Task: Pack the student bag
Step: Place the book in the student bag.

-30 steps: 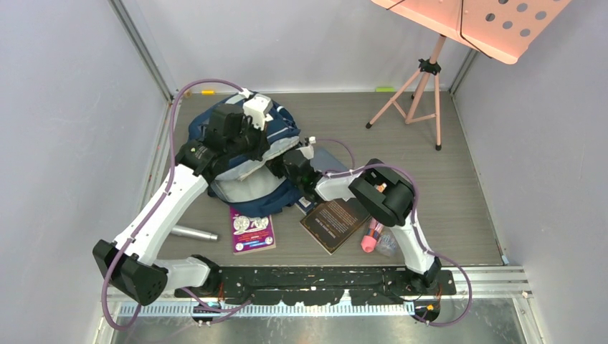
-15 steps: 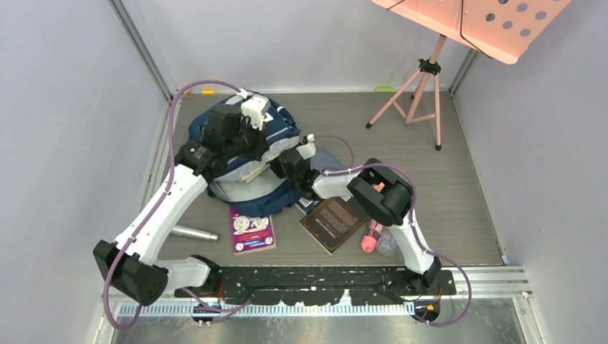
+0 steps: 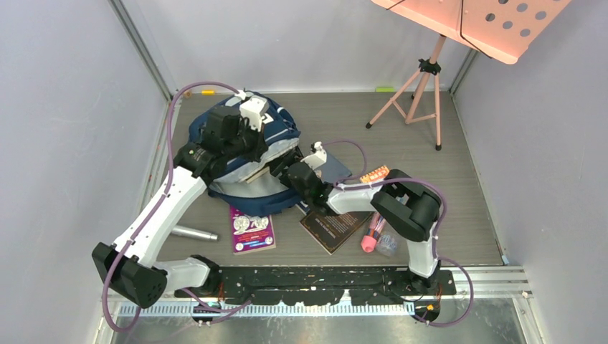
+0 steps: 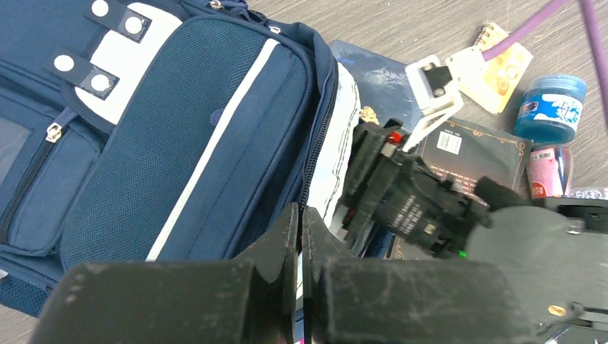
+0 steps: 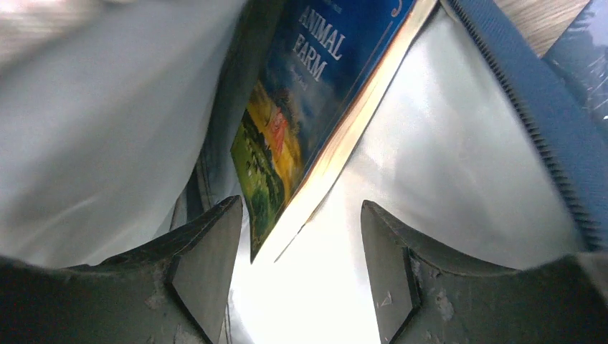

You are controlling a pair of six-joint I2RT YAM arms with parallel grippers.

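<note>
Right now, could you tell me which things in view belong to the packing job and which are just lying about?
Job in hand:
- bag
- Animal Farm book, inside the bag
- right pincer, open at the bag's mouth
- purple book and dark book, probably next

Lying about, as far as I can tell:
- music stand
- silver cylinder
- blue jar

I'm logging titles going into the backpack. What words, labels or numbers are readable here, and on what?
"ANIMAL FARM" on the cover of the blue book inside the student bag.
Too small to read: print and barcode on the black book.
Blurred: label on the blue tub.
Too small to read: cover of the purple book.
</note>
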